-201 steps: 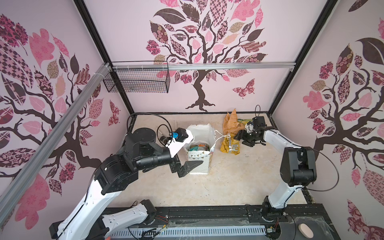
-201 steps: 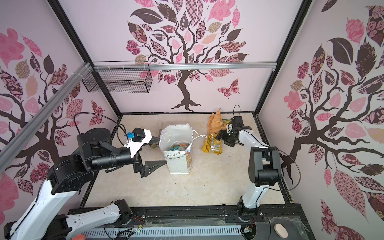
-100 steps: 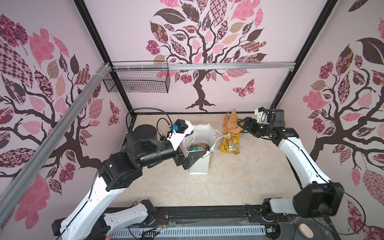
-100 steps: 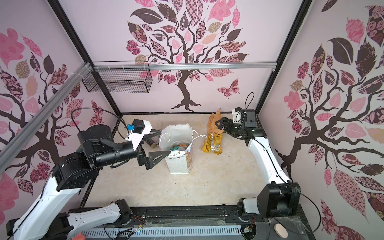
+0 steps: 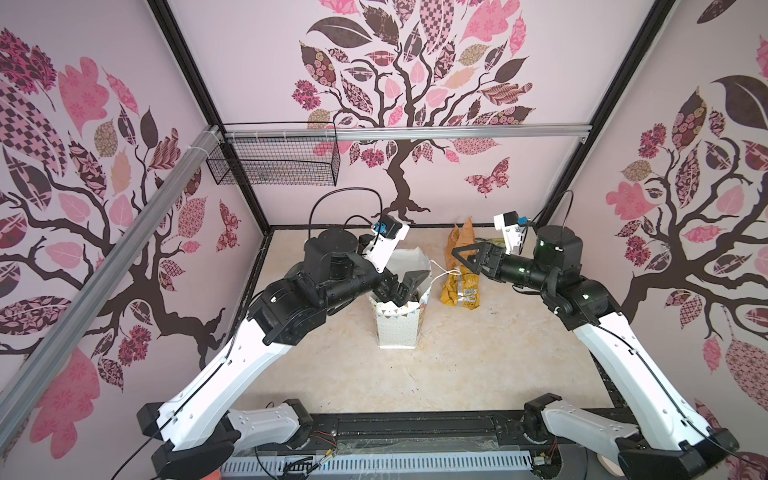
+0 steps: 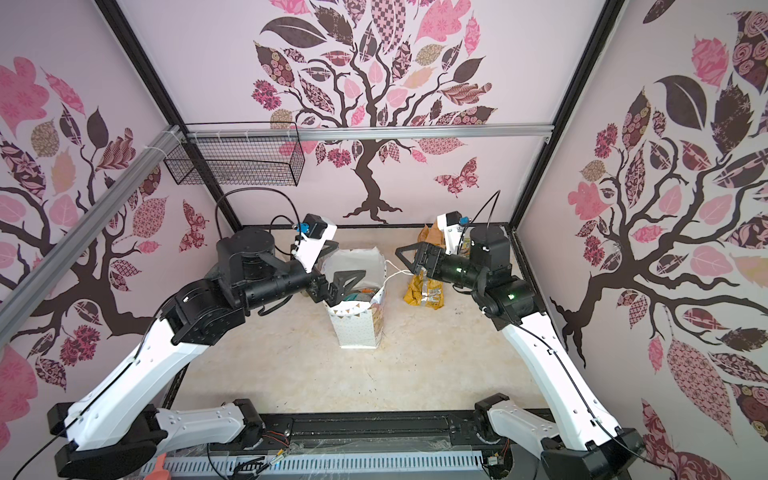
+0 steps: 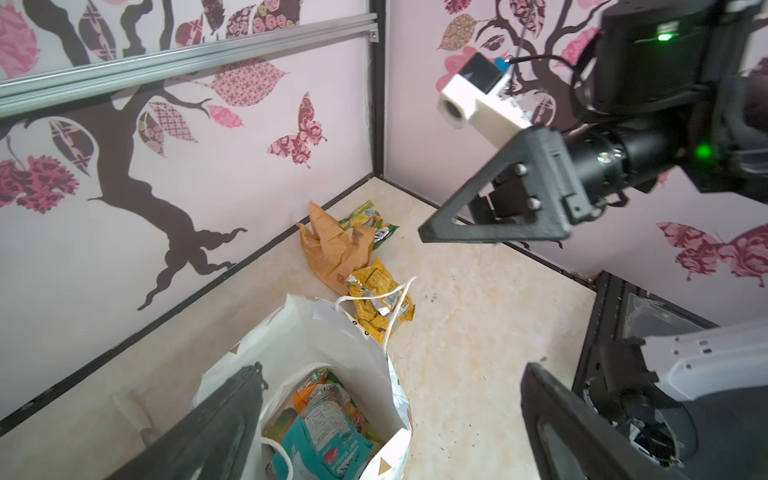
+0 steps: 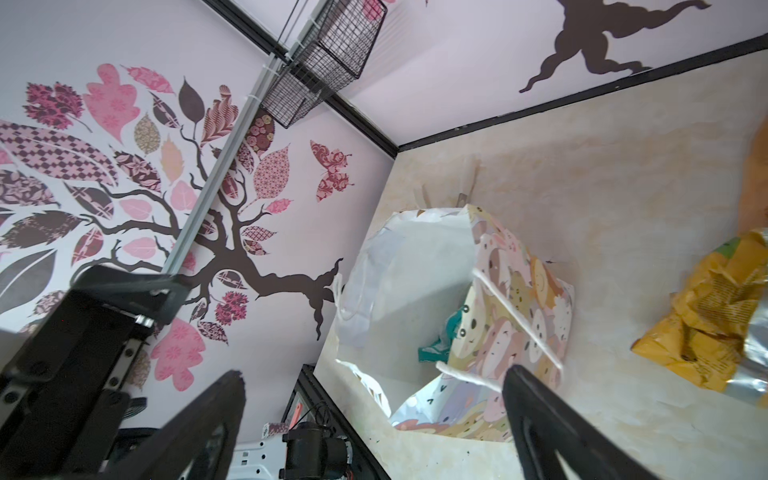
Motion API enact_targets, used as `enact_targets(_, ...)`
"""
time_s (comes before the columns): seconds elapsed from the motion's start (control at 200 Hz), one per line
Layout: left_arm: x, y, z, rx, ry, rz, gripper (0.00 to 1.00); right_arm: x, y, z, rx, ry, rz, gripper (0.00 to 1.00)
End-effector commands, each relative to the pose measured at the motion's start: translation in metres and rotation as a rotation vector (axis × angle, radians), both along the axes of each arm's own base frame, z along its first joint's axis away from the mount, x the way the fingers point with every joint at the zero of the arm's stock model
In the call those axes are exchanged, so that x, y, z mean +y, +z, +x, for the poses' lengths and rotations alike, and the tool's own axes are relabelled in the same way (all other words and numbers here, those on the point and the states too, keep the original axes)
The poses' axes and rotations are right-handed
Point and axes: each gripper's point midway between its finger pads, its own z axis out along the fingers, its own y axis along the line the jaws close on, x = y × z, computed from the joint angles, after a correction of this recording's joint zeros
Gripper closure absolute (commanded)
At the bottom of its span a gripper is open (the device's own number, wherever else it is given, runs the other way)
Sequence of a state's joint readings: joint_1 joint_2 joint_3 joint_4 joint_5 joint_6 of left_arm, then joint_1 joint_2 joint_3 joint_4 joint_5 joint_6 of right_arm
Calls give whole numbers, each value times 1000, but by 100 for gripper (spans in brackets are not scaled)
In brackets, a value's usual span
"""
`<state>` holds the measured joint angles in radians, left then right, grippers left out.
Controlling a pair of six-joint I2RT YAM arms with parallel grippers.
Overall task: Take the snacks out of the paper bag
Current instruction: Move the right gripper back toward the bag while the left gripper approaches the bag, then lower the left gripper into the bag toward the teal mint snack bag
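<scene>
Teal packet point(image 7: 316, 451) and orange packet point(image 7: 305, 397) are being seen inside the upright paper bag point(image 5: 397, 328). The mustard-yellow packet point(image 5: 459, 289) is lying outside, just beside the bag. Left gripper point(image 5: 405, 286) is being held over the bag mouth, jaws wide apart, empty. Right gripper point(image 5: 465, 259) is being held raised near the bag, jaws apart, empty. Judgement: the left gripper is best lowered straight, the bag walls being left untouched and the teal packet's top edge being pinched.

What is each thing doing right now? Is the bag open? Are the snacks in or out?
paper bag: upright, open, packets inside.
teal packet: inside the bag.
orange packet: inside the bag.
mustard-yellow packet: out, lying beside the bag.
tan paper: crumpled.
green-and-yellow packet: out, partly covered by the tan paper.
left gripper: jaws open, empty, over the bag's mouth.
right gripper: jaws open, empty, raised.
</scene>
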<state>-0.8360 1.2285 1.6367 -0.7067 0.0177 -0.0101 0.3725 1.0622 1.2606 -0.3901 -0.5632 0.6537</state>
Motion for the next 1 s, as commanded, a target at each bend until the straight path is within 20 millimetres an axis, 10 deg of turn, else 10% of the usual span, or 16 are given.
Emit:
enact_targets(0.0,10,10,22,9,148,-16,2,16,15,-22,-32,64,51,0)
enact_targets(0.505,0,-81,90,345,302,118,4,46,5,-81,-60,275,1,0)
enact_targets(0.99,-10,-163,105,570,327,316,28,40,-8,-79,-54,244,-49,0)
